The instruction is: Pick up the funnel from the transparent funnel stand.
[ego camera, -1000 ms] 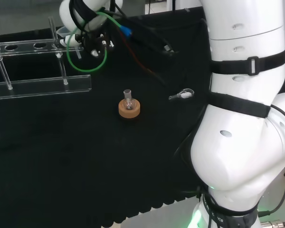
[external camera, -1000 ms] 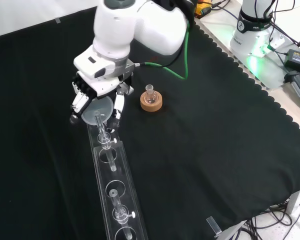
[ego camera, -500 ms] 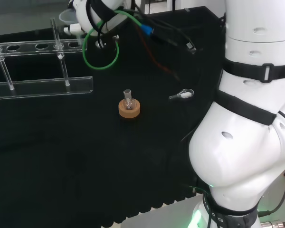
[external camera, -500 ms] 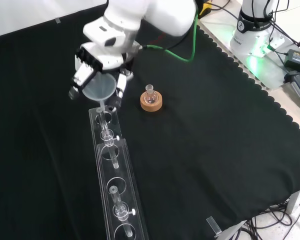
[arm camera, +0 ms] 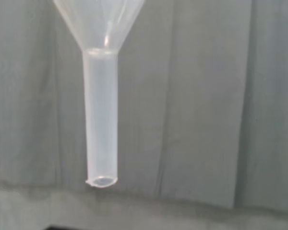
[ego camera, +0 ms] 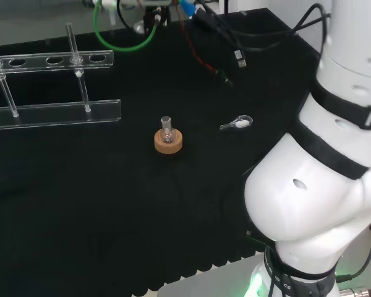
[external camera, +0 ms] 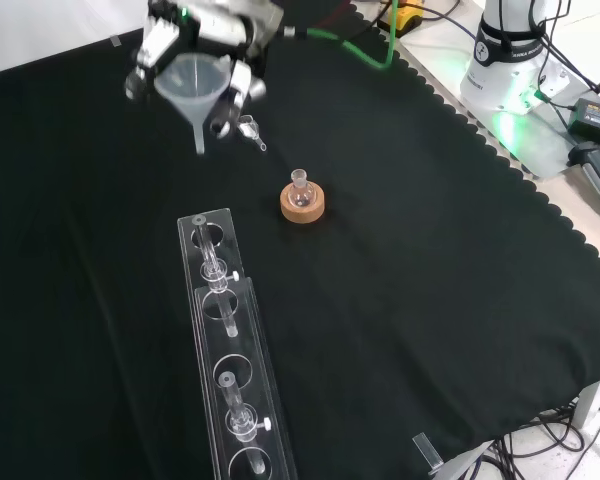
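Observation:
In the front view the hand is high above the cloth at the top, its fingers curled round the cone of a clear funnel. The funnel hangs upright with its stem pointing down, well clear of the transparent funnel stand. The stand's end hole lies below and nearer the camera. The wrist view has the funnel's stem in the air against a grey backdrop. In the head view the stand stretches along the left, with its upper holed rail.
A cork ring carries a small glass flask right of the stand's end; the ring also shows mid-bench in the head view. A small clear glass piece lies right of the cork ring, seen in the head view. Clear posts stand in the rack.
The hand has risen with the funnel, and the stem has come up out of the stand's end hole. In the head view the hand has gone past the top edge.

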You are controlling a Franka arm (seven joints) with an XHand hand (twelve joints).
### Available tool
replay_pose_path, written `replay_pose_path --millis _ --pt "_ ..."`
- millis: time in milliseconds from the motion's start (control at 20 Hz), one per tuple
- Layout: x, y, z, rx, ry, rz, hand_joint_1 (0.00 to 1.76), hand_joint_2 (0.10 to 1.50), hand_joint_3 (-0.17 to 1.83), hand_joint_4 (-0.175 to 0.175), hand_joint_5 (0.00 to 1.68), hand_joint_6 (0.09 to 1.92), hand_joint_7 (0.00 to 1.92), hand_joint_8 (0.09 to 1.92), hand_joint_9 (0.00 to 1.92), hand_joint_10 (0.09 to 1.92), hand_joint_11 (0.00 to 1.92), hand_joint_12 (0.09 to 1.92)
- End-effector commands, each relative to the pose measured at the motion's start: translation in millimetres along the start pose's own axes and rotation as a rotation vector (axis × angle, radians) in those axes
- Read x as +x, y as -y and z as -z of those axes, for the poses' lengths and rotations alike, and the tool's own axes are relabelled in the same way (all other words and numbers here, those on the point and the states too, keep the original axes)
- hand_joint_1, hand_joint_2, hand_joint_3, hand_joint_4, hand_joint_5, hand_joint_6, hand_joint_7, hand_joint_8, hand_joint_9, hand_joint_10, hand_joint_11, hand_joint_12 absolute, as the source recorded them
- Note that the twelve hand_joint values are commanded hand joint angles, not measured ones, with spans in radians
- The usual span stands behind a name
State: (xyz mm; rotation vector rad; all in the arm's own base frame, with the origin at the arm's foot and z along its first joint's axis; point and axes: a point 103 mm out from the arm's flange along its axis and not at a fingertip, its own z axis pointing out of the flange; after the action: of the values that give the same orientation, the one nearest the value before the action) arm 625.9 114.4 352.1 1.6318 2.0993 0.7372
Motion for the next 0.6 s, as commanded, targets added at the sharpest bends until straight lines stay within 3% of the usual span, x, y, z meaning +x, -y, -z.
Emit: replay_pose_path --millis 50,150,300,450,600 --pt "-16.4 26.0 91.3 -0.064 -0.015 -0.001 1.23 0.76 0.35 -0.175 1.53 0.09 1.69 0.82 1.92 0.77 1.87 1.0" --pt "-15.7 41.0 110.9 -0.026 -0.022 0.006 1.23 0.76 0.36 -0.175 1.53 0.09 1.69 0.82 1.92 0.77 1.86 1.0" --pt "-13.2 66.2 131.8 0.039 -0.047 0.057 1.23 0.74 0.4 -0.175 1.53 0.09 1.69 0.81 1.92 0.77 1.86 1.0" --pt "-12.3 91.3 146.7 0.065 -0.086 0.109 1.23 0.73 0.41 -0.175 1.54 0.09 1.69 0.81 1.92 0.77 1.86 1.0" --pt "-1.7 120.3 156.6 0.125 -0.119 0.204 1.23 0.73 0.41 -0.175 1.54 0.09 1.69 0.81 1.92 0.77 1.86 1.0"
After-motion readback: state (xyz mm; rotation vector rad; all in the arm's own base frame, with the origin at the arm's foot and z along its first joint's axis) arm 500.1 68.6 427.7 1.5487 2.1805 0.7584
